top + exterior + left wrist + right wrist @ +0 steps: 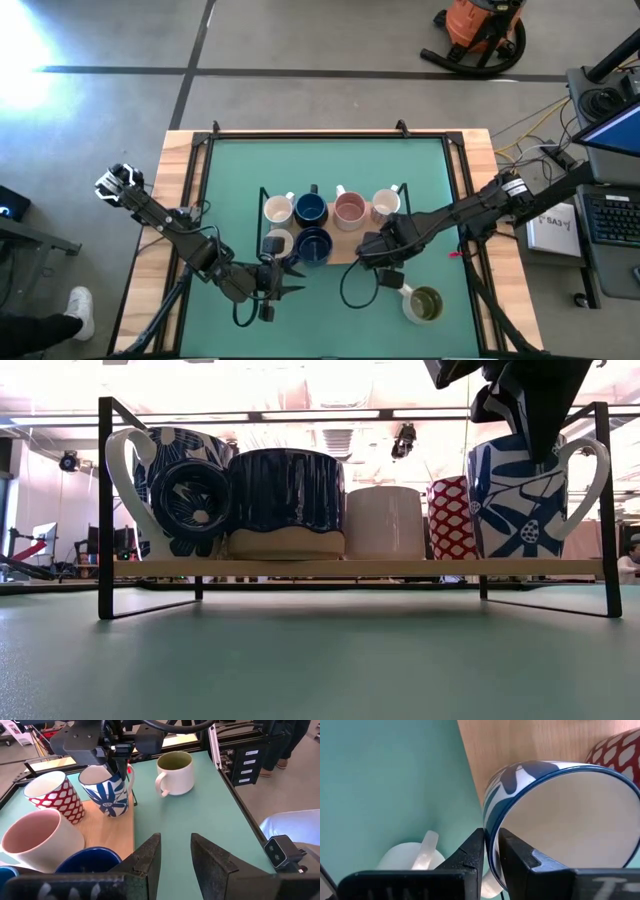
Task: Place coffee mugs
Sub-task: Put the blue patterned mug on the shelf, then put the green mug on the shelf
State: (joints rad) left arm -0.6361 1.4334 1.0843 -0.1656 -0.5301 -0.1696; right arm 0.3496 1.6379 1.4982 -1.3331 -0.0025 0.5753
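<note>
High view: a wooden rack shelf (345, 246) with a thin black frame sits at the middle of the green table (330, 160), mugs crowded on it. On the left, the left gripper (290, 281) hovers over bare mat just in front of the shelf's near left corner, its two dark fingers (150, 855) spread apart with nothing between them. On the shelf, from the left, stand a cream mug (278, 210) and a navy mug (311, 208) in the back row, with another pale mug (277, 243) and a second navy mug (314, 245) in front of them; next come a pink mug (349, 209) and a white mug (386, 203). The low view shows the shelf from table height, with a red-and-white patterned mug (452, 517) beside a plain white one (385, 522). At the shelf's right end the right gripper (379, 247) is clamped on the rim of a white mug with blue flowers (560, 815), one finger inside the wall and one outside; the mug stands upright on the wood near its edge, a small gap away from the red patterned one. Farther right, well off the shelf on the mat, a white mug with an olive-green inside (424, 304) stands alone, upright.
</note>
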